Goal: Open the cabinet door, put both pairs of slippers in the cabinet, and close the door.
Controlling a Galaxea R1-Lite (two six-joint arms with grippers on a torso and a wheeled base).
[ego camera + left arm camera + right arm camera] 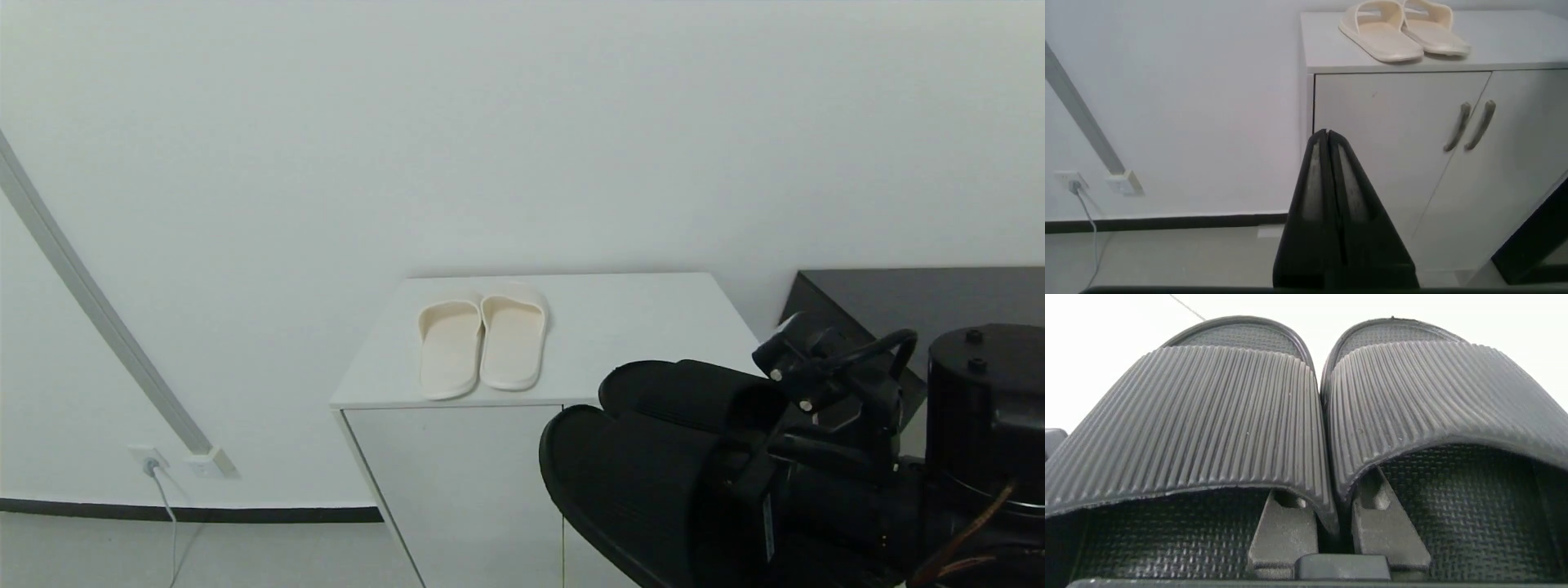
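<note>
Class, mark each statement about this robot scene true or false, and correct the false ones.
1. The cream slippers lie side by side on top of the cabinet. True.
2. The cabinet's doors stand open. False: both are shut, their handles next to each other.
3. The right end effector holds the black slippers, one finger inside each. True.
4. The left end effector grips a cream slipper. False: it is shut on nothing, in front of the cabinet.
5. The black slippers are inside the cabinet. False: they are held outside it, in front.
</note>
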